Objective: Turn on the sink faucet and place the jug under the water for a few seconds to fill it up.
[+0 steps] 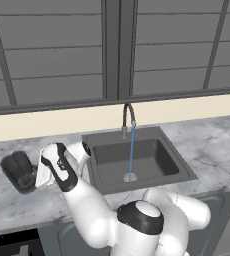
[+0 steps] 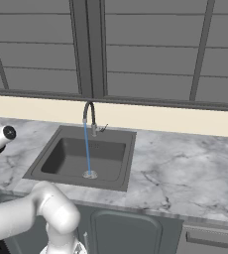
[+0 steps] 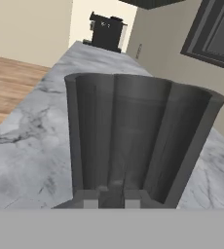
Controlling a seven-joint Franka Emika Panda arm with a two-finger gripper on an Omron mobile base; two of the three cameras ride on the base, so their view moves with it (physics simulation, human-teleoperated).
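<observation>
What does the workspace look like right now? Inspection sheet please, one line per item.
Surface: grey marbled counter, bare part to the right of the sink.
Job's things: sink faucet on, water running into the sink drain; jug on the counter left of the sink, not under the stream.
Clutter: dark appliance at the far end of the counter.
Gripper: gripper at the jug's side, shut on the jug's handle.
Cables: nothing seen.
Surroundings: dark-framed window above a cream backsplash; wood floor.
</observation>
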